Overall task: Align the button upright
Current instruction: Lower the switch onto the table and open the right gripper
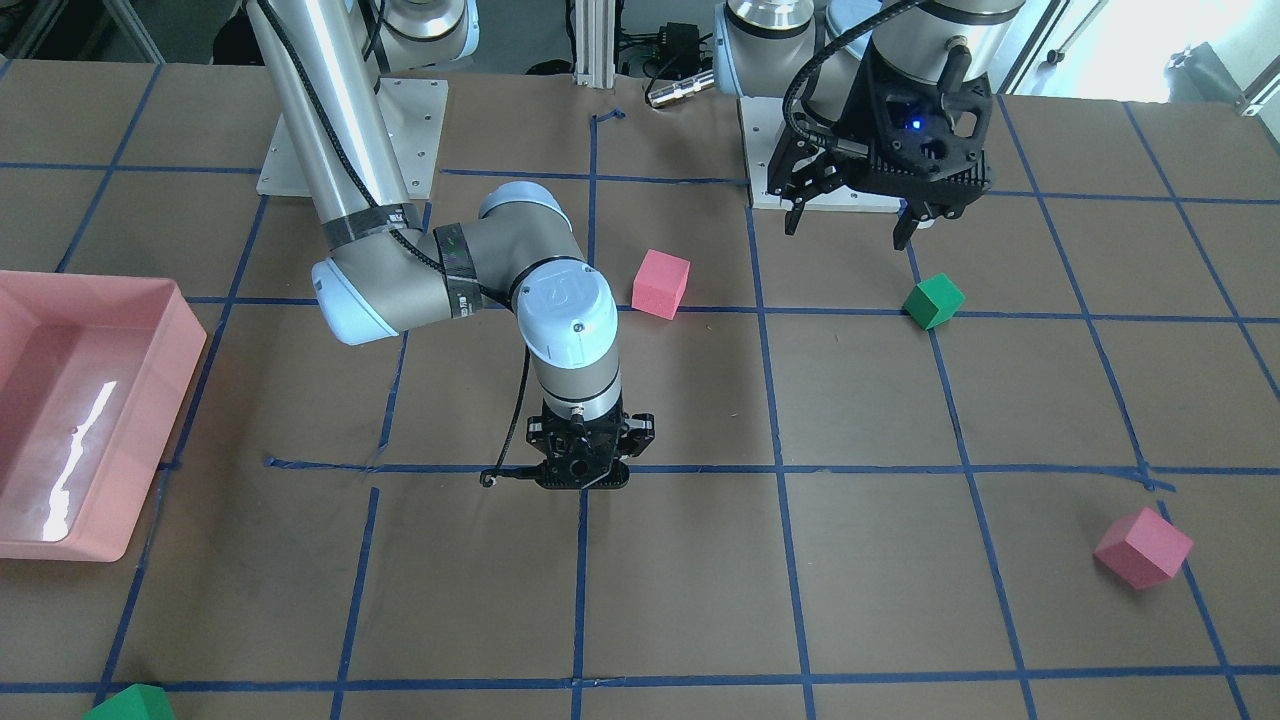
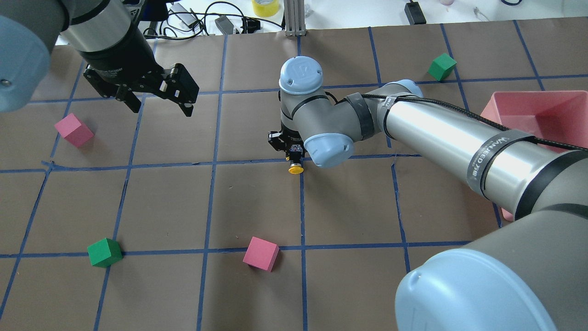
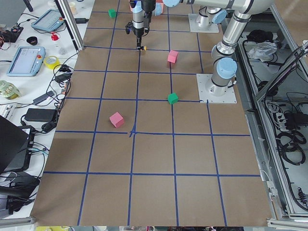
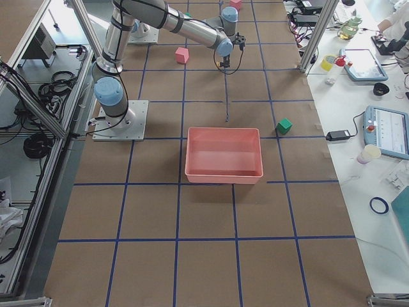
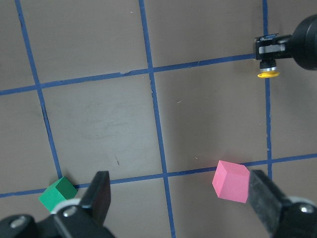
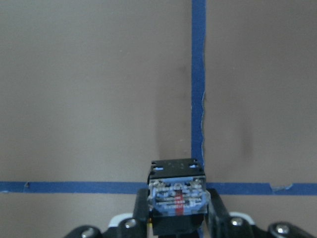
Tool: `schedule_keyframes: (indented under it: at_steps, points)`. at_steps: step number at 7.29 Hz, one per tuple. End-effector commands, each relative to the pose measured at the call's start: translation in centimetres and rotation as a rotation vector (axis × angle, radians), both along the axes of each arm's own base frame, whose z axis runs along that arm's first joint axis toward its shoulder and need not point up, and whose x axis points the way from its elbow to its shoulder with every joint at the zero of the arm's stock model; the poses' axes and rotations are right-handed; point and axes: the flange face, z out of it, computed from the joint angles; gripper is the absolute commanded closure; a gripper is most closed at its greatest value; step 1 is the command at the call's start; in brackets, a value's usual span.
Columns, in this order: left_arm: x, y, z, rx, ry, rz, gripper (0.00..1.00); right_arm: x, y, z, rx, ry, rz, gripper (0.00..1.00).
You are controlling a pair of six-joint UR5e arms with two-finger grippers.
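The button shows in the overhead view as a round yellow cap (image 2: pixel 295 169) on a black body just below my right gripper (image 2: pixel 294 154). The cap sticks out sideways toward the robot, low over the table. In the right wrist view its grey-black block base (image 6: pixel 177 196) sits between the fingers of my right gripper (image 6: pixel 177 220), which is shut on it. In the front view the right gripper (image 1: pixel 588 475) points straight down at a tape crossing and hides the button. My left gripper (image 2: pixel 161 108) is open and empty, raised far to the left; it also shows in the front view (image 1: pixel 850 225).
Pink foam cubes (image 2: pixel 74 130) (image 2: pixel 261 253) and green cubes (image 2: pixel 104 252) (image 2: pixel 442 66) lie scattered on the brown table with its blue tape grid. A pink tray (image 2: pixel 542 115) stands at the right. The left wrist view shows a pink cube (image 5: pixel 231 180) and a green cube (image 5: pixel 57 193).
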Motion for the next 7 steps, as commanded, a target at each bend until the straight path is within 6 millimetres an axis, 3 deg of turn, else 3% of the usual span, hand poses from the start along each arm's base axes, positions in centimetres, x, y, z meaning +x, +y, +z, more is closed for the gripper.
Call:
schedule_keyframes:
  at_steps: [1, 2, 4, 5, 7]
  points:
    - [-0.1, -0.1, 0.0, -0.003, 0.007, -0.040, 0.00, -0.2, 0.5, -0.7, 0.016, 0.005, 0.000, 0.32]
    - [-0.1, -0.2, 0.1, -0.005, 0.009, -0.037, 0.00, -0.2, 0.6, -0.7, 0.019, 0.005, 0.002, 0.23]
    - [-0.1, -0.7, 0.0, -0.016, 0.004, -0.045, 0.00, 0.2, 1.1, 0.1, 0.017, 0.002, 0.011, 0.17]
    - [-0.1, -0.8, -0.2, -0.028, 0.003, -0.045, 0.00, 0.3, 1.2, 2.6, -0.025, -0.010, 0.047, 0.05]
    - [0.0, -0.9, 0.0, -0.033, 0.000, -0.045, 0.00, -1.3, 1.3, 7.4, -0.066, 0.048, 0.121, 0.00]
